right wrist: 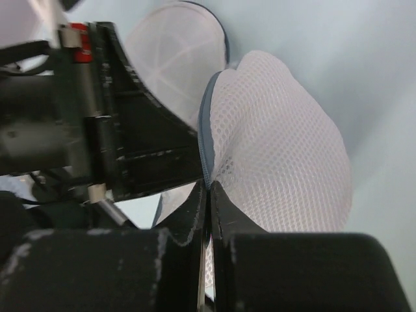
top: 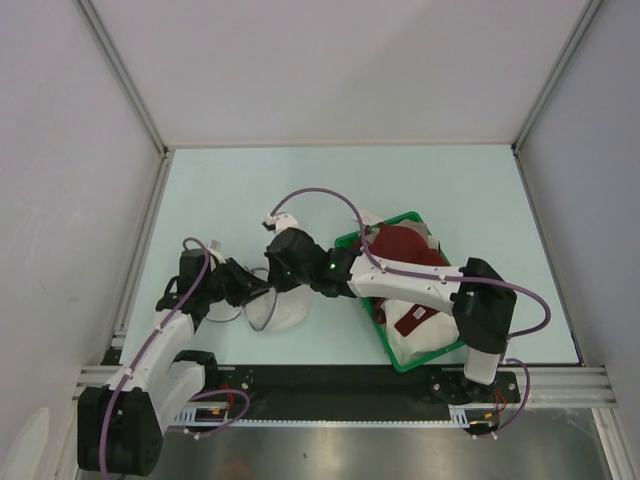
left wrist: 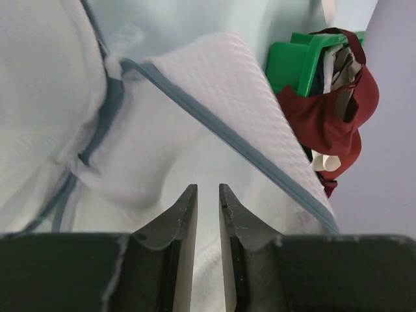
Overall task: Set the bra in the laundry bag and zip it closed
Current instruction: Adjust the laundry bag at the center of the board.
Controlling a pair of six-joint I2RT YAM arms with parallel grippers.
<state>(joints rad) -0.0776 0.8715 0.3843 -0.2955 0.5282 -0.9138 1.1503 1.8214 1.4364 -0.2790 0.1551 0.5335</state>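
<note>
The white mesh laundry bag [top: 283, 313] lies open on the table beneath my two grippers. My right gripper [right wrist: 208, 184] is shut on its dark zipper rim, lifting one domed half [right wrist: 279, 156]. My left gripper [left wrist: 207, 188] stands just over the mesh [left wrist: 221, 84], its jaws a narrow gap apart and holding nothing. In the top view the left gripper [top: 250, 290] and right gripper [top: 275, 282] are close together at the bag. The maroon bra [top: 398, 243] lies on top of the green basket, and it also shows in the left wrist view [left wrist: 325, 123].
The green plastic basket [top: 385, 342] stands right of the bag, holding white garments under the bra; it also shows in the left wrist view [left wrist: 292, 65]. The right arm reaches across in front of it. The left gripper's black body [right wrist: 130, 130] fills the left of the right wrist view.
</note>
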